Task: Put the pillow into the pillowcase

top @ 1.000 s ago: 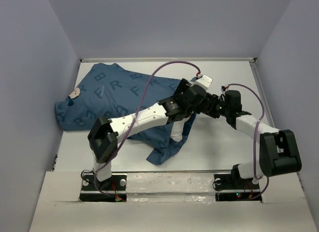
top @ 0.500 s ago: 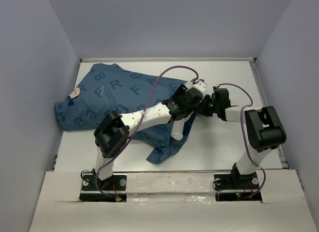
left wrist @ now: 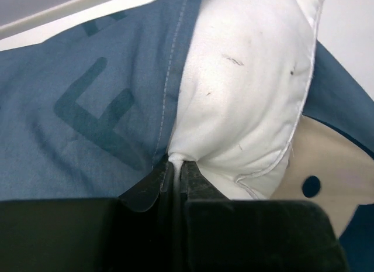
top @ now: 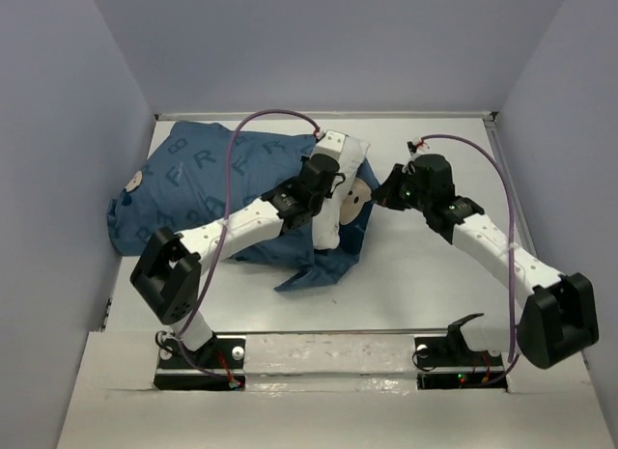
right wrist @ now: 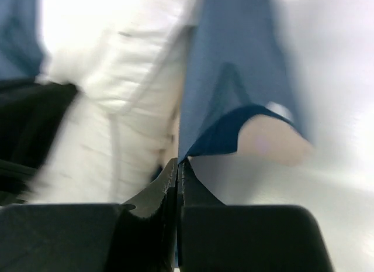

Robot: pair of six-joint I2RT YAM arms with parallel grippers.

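Observation:
The dark blue lettered pillowcase (top: 193, 179) lies bunched at the left of the table, and the white pillow (top: 328, 227) sticks out of its right-hand end. My left gripper (top: 336, 186) is over that end. In the left wrist view it (left wrist: 175, 164) is shut on a fold of the pillow (left wrist: 245, 90), right beside the pillowcase's stitched hem (left wrist: 166, 96). My right gripper (top: 379, 193) comes in from the right. In its wrist view it (right wrist: 178, 162) is shut on the pillowcase's edge (right wrist: 228, 79), with the pillow (right wrist: 111, 67) to the left.
The white table (top: 435, 275) is boxed in by grey walls at the left, back and right. A printed beige mouse face (top: 359, 193) shows on the pillowcase between the grippers. Purple cables (top: 275, 116) loop above both arms.
Both grippers have closed, the left on the pillow and the right on the pillowcase edge. The left arm swung back and left, the right arm stretched out, and more white pillow shows.

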